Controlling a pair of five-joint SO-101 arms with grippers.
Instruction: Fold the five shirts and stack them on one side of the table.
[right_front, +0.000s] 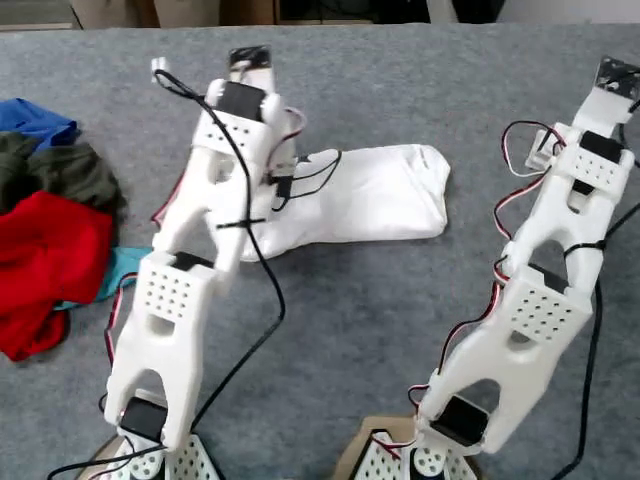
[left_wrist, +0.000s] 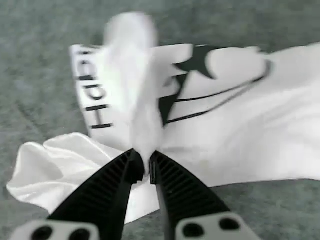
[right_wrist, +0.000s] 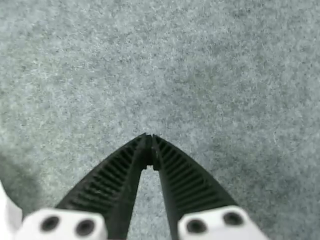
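Table: grey felt-like cover (right_front: 400, 330) with a fuzzy nap.
White shirt (right_front: 380, 195): smooth cotton, half-folded into a rough rectangle at mid-table, black print showing.
Left gripper (left_wrist: 146, 162): ribbed black jaws pinched tight on a lifted ridge of the white shirt.
Right gripper (right_wrist: 149, 145): ribbed tips closed together over bare felt, holding nothing.
Pile at the table's left edge: rumpled red shirt (right_front: 50, 260), dark green shirt (right_front: 60, 170), blue shirt (right_front: 35, 118), teal shirt (right_front: 125, 268).

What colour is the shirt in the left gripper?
The shirt in the left gripper is white with black print; left wrist view shows it best.
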